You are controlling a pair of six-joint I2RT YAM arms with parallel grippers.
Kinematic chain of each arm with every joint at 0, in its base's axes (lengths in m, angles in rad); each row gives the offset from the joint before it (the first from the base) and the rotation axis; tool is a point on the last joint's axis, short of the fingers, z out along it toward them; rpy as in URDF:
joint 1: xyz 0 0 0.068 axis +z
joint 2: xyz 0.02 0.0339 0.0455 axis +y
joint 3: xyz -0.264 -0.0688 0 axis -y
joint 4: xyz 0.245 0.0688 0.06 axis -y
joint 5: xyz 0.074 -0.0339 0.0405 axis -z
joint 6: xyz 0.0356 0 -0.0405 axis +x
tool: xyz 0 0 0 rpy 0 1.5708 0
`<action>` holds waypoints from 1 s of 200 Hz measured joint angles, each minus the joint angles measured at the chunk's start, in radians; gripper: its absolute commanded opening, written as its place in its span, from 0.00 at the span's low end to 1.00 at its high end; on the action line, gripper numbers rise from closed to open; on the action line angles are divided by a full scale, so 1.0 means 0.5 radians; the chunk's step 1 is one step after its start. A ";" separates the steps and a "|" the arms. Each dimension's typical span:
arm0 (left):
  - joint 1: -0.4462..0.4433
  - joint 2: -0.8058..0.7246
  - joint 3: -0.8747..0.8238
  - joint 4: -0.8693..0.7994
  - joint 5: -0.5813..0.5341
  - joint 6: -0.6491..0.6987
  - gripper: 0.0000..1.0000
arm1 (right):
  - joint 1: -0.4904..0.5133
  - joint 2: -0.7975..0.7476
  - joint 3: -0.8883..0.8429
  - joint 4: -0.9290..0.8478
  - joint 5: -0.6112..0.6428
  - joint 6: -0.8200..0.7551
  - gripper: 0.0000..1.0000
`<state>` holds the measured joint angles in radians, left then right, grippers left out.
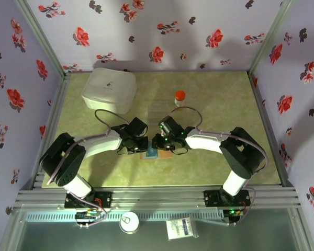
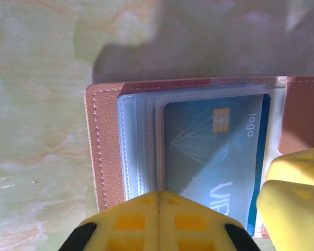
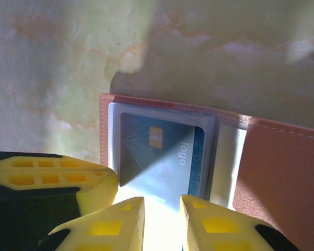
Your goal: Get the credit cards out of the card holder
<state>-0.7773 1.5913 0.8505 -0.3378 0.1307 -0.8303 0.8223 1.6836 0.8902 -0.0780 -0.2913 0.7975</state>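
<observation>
The card holder (image 1: 166,154) lies open on the green table between both grippers, brown (image 2: 102,151) with clear sleeves inside. A blue credit card (image 2: 209,151) with a gold chip and the word "logo" sits in the top sleeve (image 3: 157,157). My left gripper (image 2: 159,194) is shut, its tip resting on the sleeves at the card's left edge (image 1: 144,146). Just above the card's near end, my right gripper (image 3: 162,201) has its fingers a small gap apart and grips nothing (image 1: 162,146). The holder's right flap (image 3: 277,167) lies flat.
A large white lidded box (image 1: 109,90) stands at the back left. A small bottle with a red cap (image 1: 180,97) stands behind the grippers, next to a faint clear plastic tray (image 1: 159,108). Flowered walls close in the table on three sides.
</observation>
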 measured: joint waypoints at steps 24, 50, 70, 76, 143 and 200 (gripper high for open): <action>0.000 0.000 0.000 -0.003 -0.002 0.000 0.00 | -0.006 0.008 -0.014 0.024 -0.026 0.000 0.23; 0.000 0.000 0.000 -0.010 -0.009 0.000 0.00 | -0.011 0.033 -0.017 0.043 -0.047 0.000 0.22; 0.000 0.000 0.000 -0.017 -0.016 0.000 0.00 | -0.015 0.037 -0.018 0.044 -0.048 0.001 0.22; 0.000 0.000 0.000 -0.018 -0.016 0.000 0.00 | -0.017 0.037 -0.018 0.044 -0.048 0.001 0.22; 0.000 0.000 0.000 -0.031 -0.016 -0.001 0.00 | -0.025 0.031 -0.053 0.043 -0.016 0.000 0.22; 0.000 0.000 0.001 -0.032 -0.016 -0.001 0.00 | -0.026 -0.042 -0.092 -0.007 0.060 -0.002 0.22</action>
<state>-0.7773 1.5913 0.8509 -0.3538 0.1226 -0.8307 0.8093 1.6627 0.8444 -0.0814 -0.2611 0.7967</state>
